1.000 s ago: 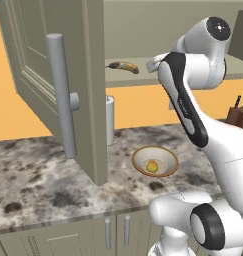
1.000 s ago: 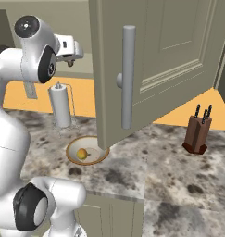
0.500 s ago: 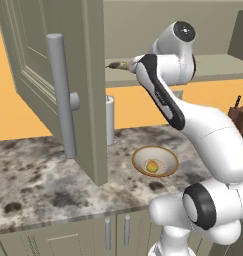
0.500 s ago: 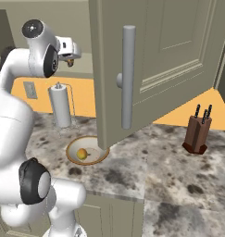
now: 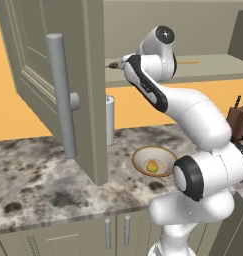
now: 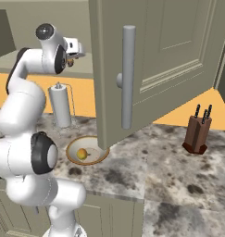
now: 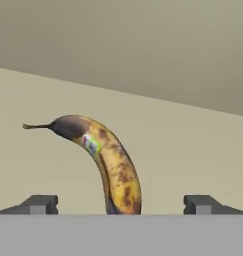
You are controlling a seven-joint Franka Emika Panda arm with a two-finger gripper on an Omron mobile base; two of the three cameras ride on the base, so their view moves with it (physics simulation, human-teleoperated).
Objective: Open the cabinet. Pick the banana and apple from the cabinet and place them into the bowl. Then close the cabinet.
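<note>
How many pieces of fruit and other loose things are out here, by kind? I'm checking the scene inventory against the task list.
Banana: 1, on the cabinet shelf
Apple: 1, in the bowl
Bowl: 1
Paper towel roll: 1
Knife block: 1
Total: 5

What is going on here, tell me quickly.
The cabinet stands open and the arm is reaching up to its shelf for the banana. In the hand view the gripper is open, with the banana lying between its two spread fingertips, not yet gripped. The apple is already in the bowl on the counter below. So one fruit is done, the banana is being fetched, and the cabinet has yet to be closed.
</note>
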